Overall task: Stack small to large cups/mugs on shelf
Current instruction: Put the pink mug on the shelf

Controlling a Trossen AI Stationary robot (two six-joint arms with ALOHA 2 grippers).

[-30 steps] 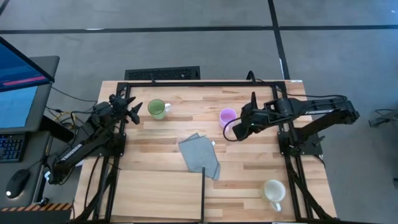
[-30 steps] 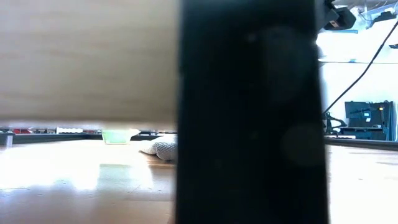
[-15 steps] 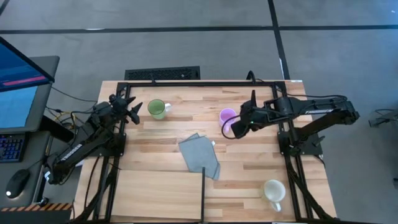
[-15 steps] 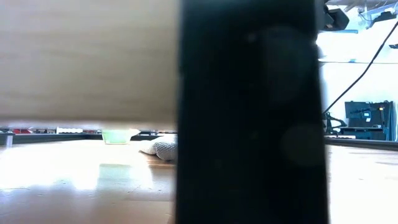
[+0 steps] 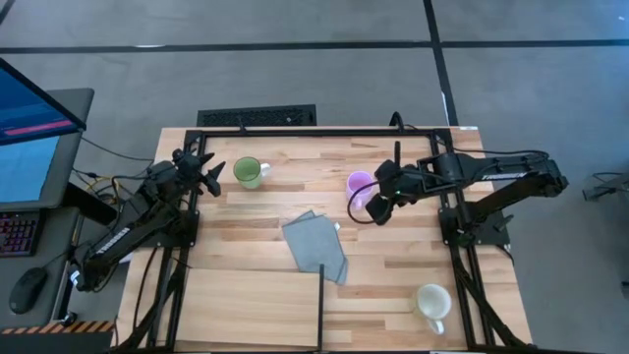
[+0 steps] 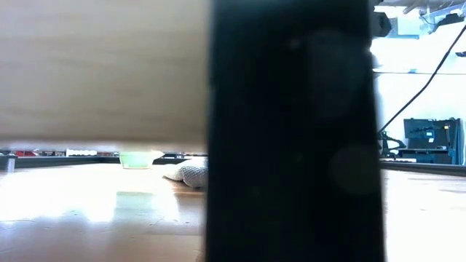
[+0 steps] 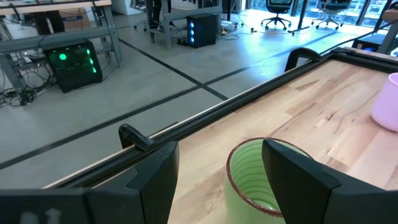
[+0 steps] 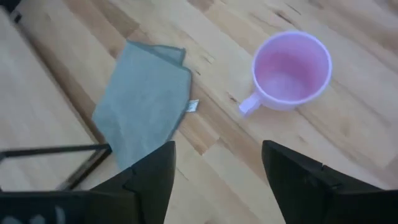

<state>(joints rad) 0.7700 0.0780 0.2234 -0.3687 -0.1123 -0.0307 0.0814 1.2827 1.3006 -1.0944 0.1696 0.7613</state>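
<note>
Now the right tool (image 5: 376, 208) hangs wide open beside the purple mug (image 5: 360, 184), holding nothing.

Probably it lines up for a grasp; the mug stands upright mid-counter (image 5: 413, 251), handle toward the cloth (image 5: 315, 246). Left tool (image 5: 210, 170) waits open by the green mug (image 5: 248, 172); the white mug (image 5: 431, 301) stands apart from the shelf (image 5: 251, 307).

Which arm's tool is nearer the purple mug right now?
Right. The right tool hangs open just beside the purple mug, on its right-arm side, not touching it. The left tool is far across the table, open next to the green mug.
</note>
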